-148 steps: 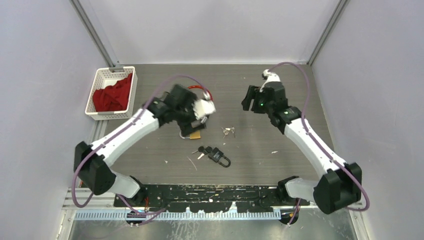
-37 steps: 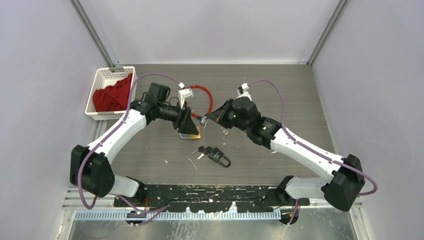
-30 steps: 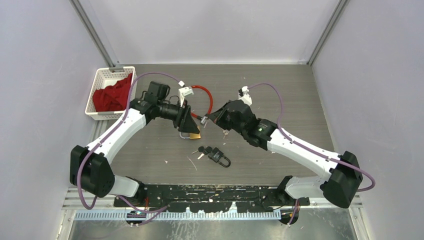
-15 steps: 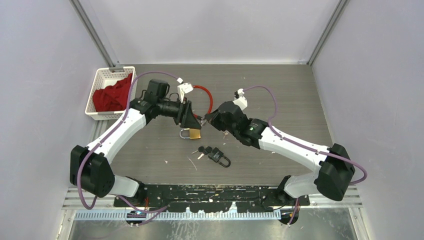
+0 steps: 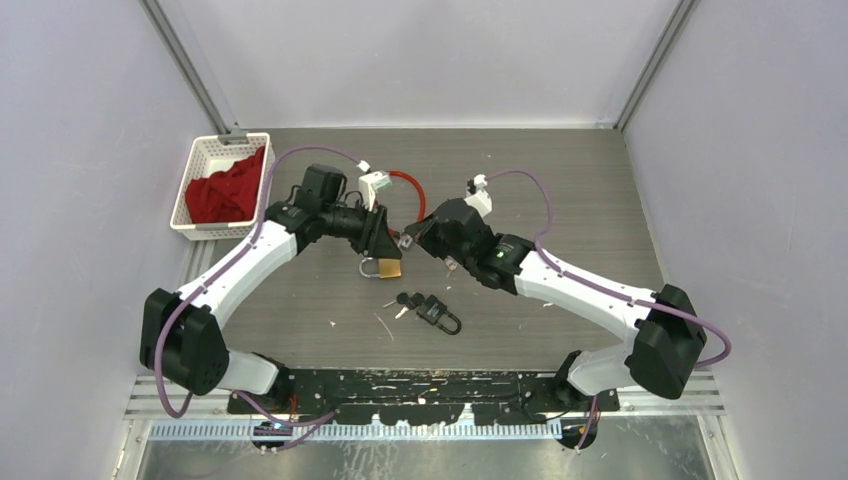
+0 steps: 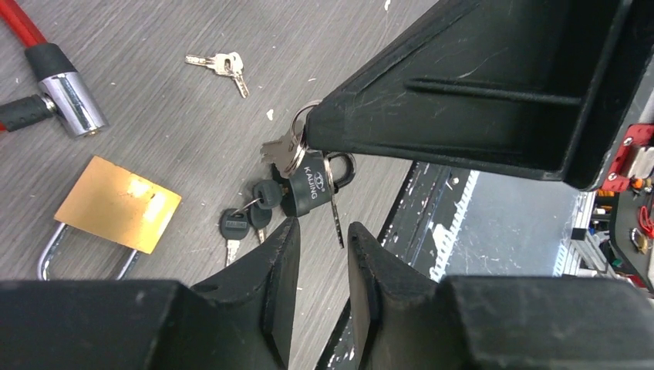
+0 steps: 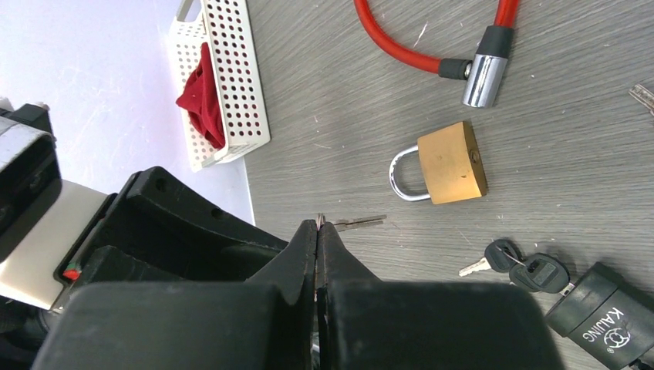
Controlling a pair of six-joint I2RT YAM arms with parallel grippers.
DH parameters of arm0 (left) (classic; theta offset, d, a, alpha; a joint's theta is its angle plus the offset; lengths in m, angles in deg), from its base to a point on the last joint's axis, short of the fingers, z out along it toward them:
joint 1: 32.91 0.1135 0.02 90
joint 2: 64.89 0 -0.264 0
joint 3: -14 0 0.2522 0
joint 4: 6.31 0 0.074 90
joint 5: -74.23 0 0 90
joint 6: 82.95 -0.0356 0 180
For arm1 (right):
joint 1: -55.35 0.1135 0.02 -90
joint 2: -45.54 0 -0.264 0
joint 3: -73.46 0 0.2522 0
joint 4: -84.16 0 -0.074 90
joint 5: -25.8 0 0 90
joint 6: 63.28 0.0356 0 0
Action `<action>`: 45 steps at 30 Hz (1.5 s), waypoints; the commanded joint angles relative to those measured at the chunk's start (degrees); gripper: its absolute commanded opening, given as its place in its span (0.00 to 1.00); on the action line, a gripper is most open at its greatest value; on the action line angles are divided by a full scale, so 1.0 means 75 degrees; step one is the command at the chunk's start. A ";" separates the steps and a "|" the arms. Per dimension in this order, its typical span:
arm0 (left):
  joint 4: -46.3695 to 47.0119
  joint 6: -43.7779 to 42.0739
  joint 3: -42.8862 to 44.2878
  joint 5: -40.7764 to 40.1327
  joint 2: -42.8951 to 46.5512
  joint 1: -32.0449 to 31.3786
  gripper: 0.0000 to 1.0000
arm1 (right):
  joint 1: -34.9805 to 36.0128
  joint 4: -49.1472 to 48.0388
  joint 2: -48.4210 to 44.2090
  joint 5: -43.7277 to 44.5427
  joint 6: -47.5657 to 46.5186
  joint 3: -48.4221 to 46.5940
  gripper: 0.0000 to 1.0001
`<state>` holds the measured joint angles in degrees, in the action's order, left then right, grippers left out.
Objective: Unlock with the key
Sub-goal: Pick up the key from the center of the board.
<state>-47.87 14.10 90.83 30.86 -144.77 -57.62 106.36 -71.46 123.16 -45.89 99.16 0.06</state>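
Two arms are seen meeting over the middle of a grey table (image 5: 600, 180). The right gripper (image 7: 318, 225) is pressed together on a small silver key (image 7: 359, 223), whose blade is seen sticking out sideways past the fingertips. In the left wrist view a ring (image 6: 296, 143) with more keys is seen hanging from that same tip. The left gripper (image 6: 320, 235) is held just beside it, its fingers (image 6: 281, 254) parted by a narrow gap with the blade of a hanging key between them. The brass padlock (image 5: 388, 269) is laid flat on the table just below both tips, apart from each, with its shackle closed. A black padlock (image 5: 440, 313) with its own keys is placed nearer the bases. A red cable lock (image 5: 404, 186) is curled behind the grippers. A white basket (image 5: 182, 195) holding a red cloth (image 5: 225, 188) is set at the far left.
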 commanded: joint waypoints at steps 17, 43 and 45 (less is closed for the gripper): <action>-0.0055 -0.0940 0.0040 -0.0901 0.0048 -0.0017 0.00 | 0.0119 -0.1070 0.0011 -0.0491 -0.0032 -0.0070 0.14; -0.7105 -0.4711 0.3770 0.0729 -0.0583 -0.0022 0.00 | -0.2198 -0.5703 0.0016 -1.0343 -0.3067 0.0797 0.51; -0.7188 -0.4702 0.3847 0.0878 -0.0621 -0.0025 0.00 | -0.1985 -0.5312 -0.0071 -1.0244 -0.3517 0.0773 0.51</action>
<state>-96.54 -19.71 117.17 32.87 -148.66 -57.80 89.07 -109.39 124.41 -118.61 78.29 8.63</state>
